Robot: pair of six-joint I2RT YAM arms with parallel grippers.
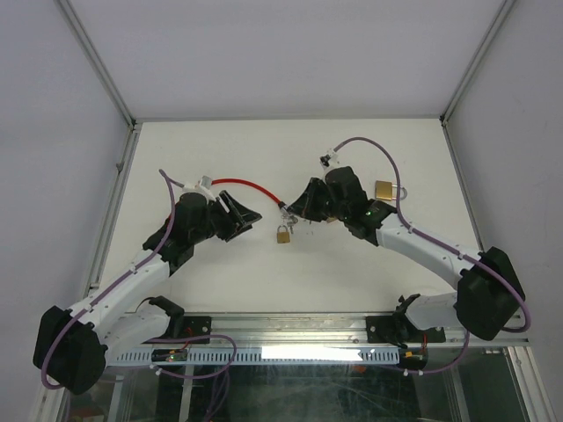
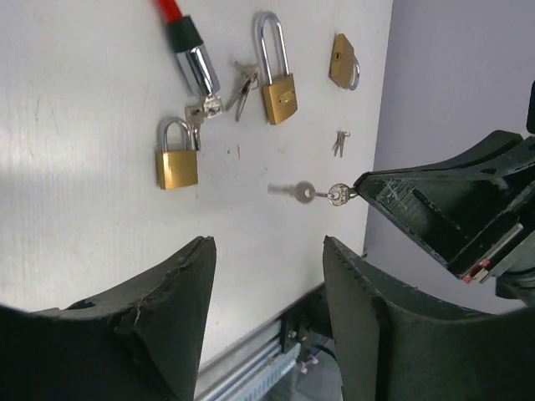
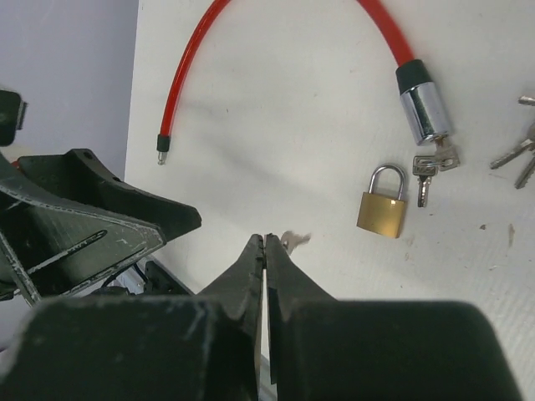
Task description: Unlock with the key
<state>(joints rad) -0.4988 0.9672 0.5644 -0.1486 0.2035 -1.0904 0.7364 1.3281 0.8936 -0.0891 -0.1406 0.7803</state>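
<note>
- In the right wrist view, most of the key [image 3: 294, 241] was hidden between the fingers of the right gripper [image 3: 265, 244], which was clamped tight on it. Only a pale, blurred tip showed.
- In the left wrist view its blade was smeared.
- The key was near the small brass padlock [image 3: 383, 213], not touching it. Its long axis ran out from the fingertips, with the blade roughly toward the padlock.
- The left gripper [image 2: 267, 251], near the padlock, was partly open and held nothing.

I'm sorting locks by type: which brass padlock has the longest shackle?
The middle padlock, beside the loose keys; its shackle is taller than those of the small padlock by the cable lock and the far padlock.
</note>
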